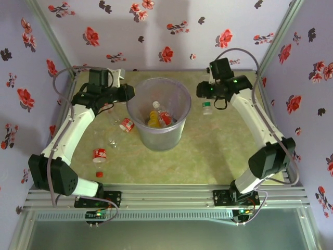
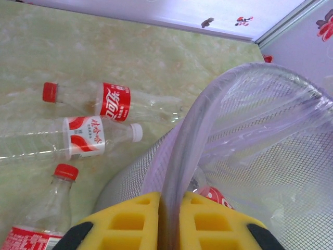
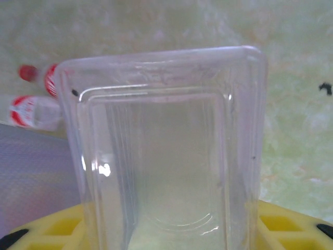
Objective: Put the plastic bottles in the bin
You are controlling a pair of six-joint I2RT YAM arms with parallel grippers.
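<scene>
two bottles lie inside the bin (image 1: 166, 139) at mid-table: a yellow bottle (image 1: 153, 119) and a red-labelled one. several loose bottles (image 1: 100, 154) lie on the table (image 1: 223, 151) to its left. the left gripper (image 2: 169, 221) is pinching the bin's left rim, probably to steady it. the right gripper (image 3: 169, 234), just right of the bin, is clamped on a clear squarish plastic bottle (image 3: 166, 130). i judge the step is delivery. next, carry it left over the opening, then spread the fingers.

Lab-style robot test booth: flower-papered panel walls (image 1: 171, 21), aluminium frame rails (image 1: 166, 195), green marbled tabletop (image 1: 218, 151)
</scene>
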